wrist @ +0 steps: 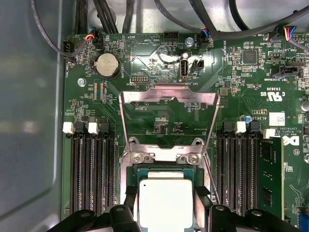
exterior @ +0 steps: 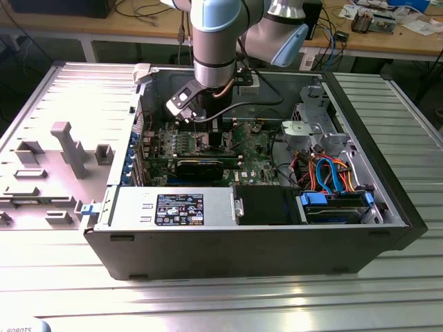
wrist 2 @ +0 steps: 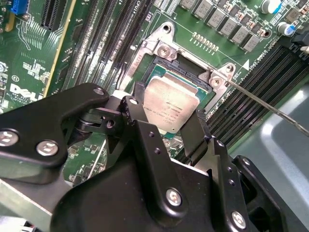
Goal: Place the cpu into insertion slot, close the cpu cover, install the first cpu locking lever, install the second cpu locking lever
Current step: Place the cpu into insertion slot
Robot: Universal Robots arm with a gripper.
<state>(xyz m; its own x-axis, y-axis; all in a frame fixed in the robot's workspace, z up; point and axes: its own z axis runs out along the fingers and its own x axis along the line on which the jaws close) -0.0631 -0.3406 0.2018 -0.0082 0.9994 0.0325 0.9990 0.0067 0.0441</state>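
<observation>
gripper [wrist 2: 166, 118] clamped on cpu [wrist 2: 169, 104], fingers [wrist 2: 133, 108] on two opp edges. cpu is right at the insertion slot [wrist 2: 164, 50], square w/ its rim; can't tell if fully seated. cpu cover [wrist: 169, 95] flipped up, open. lever wire [wrist 2: 270, 108] runs out from slot corner over mem slots [wrist 2: 251, 92]. exterior view: arm [exterior: 214, 41] reaches down into pc case [exterior: 387, 207]

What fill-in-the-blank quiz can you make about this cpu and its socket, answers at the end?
The cpu cover is ___, not shut. The gripper holds the cpu at the insertion slot between its ___ jaws. The circuit board around the slot is ___. Missing words: open, two, green.
</observation>
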